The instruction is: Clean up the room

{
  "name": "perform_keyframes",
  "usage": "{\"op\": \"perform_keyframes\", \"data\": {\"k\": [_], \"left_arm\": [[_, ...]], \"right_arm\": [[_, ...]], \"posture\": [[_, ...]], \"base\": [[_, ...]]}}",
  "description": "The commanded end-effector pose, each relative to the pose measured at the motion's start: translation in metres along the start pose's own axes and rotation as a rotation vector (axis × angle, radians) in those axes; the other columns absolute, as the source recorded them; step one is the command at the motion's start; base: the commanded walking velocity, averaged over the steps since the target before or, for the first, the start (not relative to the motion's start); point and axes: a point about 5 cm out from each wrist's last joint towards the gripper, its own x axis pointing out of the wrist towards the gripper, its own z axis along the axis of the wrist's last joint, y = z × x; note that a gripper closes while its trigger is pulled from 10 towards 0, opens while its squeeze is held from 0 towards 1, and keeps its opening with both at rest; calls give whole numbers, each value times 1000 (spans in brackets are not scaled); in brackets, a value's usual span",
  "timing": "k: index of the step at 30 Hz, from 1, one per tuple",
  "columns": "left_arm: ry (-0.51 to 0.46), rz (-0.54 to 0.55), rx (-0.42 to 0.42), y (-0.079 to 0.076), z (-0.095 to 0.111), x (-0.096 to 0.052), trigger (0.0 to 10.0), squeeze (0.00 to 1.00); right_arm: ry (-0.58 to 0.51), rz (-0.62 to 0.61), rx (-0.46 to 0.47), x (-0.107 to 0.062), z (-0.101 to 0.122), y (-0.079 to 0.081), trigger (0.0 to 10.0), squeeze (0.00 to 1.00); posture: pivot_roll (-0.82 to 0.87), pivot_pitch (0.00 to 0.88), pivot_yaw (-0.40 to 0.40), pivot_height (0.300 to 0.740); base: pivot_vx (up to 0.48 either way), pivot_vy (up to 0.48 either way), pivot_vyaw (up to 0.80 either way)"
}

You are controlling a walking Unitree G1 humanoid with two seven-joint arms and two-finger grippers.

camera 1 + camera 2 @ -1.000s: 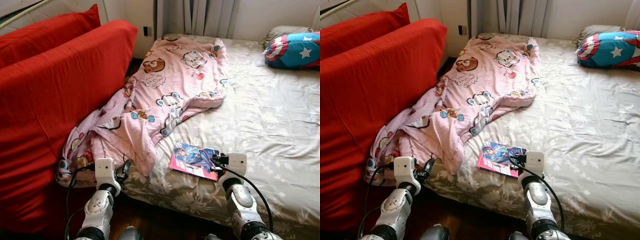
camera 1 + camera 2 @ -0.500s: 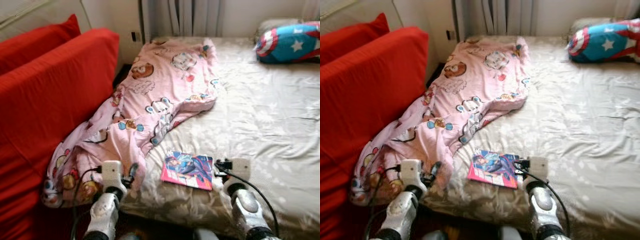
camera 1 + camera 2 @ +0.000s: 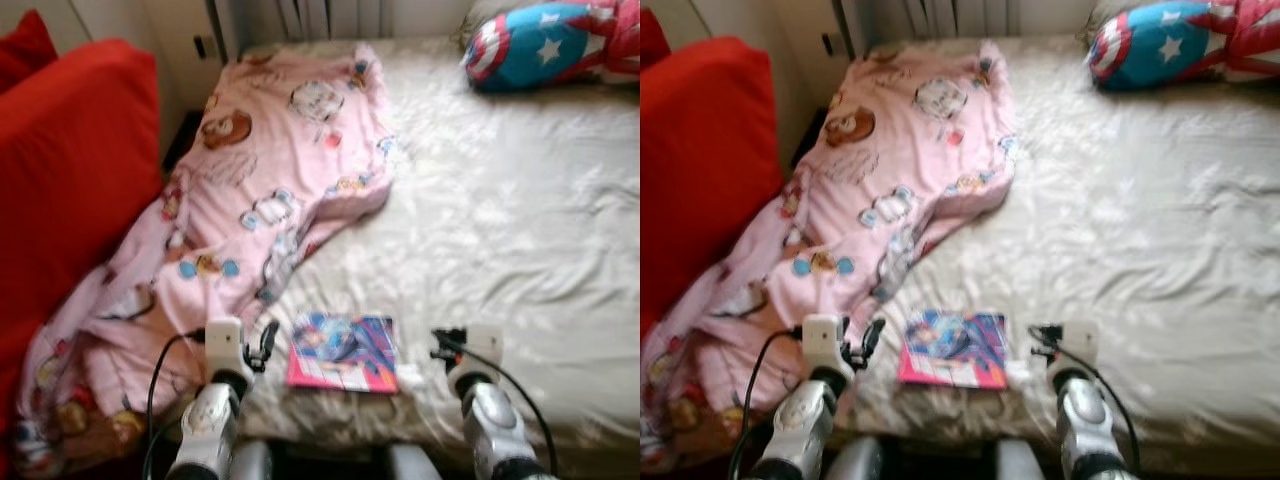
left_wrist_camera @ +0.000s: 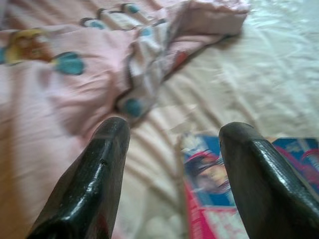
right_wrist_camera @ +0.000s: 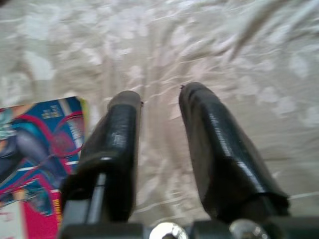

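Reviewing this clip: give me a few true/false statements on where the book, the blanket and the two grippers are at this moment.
1. The comic book lies flat on the bed sheet, between the two grippers. True.
2. The left gripper is shut on the book. False: its fingers are open, holding nothing.
3. The pink blanket covers the book. False: the book lies beside it, uncovered.
4. The right gripper is over bare sheet beside the book. True.
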Motion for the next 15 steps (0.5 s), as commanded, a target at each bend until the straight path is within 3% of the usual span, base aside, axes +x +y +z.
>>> {"op": "perform_keyframes", "data": {"k": [1,8,15], "left_arm": [[20,28,4,8,-6,-7,10000,0],[-10,33,20,13,-1,-11,10000,0],[-44,33,44,19,8,-17,10000,0]], "right_arm": [[89,25,49,-3,-16,8,10000,1000],[123,23,160,1,-13,9,10000,1000],[148,4,205,5,-9,11,10000,1000]], "posture": [[-56,190,48,641],[-17,238,57,641],[31,283,79,641]], "base": [[0,0,0],[0,0,0],[0,0,0]]}}
